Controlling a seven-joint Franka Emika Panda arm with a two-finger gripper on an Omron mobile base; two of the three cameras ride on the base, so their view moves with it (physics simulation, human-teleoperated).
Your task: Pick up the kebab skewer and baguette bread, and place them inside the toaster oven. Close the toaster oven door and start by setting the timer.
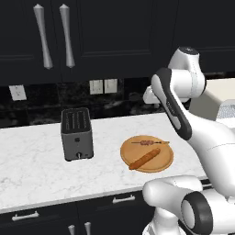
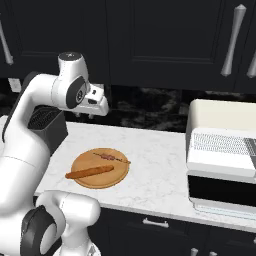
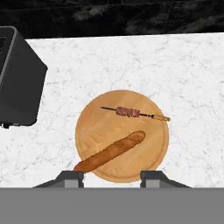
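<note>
Two foods are lying on a round wooden board (image 3: 151,157) at mid-frame in the hand view: the skewer (image 3: 129,113) above, the baguette (image 3: 110,152) slanting below, apart from each other. The gripper (image 3: 113,178) is hovering over the board's lower edge, jaws partly open, holding nothing. The toaster oven (image 2: 222,155) is sitting at the right of the right base view, a dark toaster (image 1: 76,133) left of the board.

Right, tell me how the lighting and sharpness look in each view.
Left base view: even, soft light, dim shadow beside the slot toaster. Right base view: toaster oven bright, cabinets almost black. Hand view: round wooden board sharp, no glare, faint shadow under the baguette bread.
</note>
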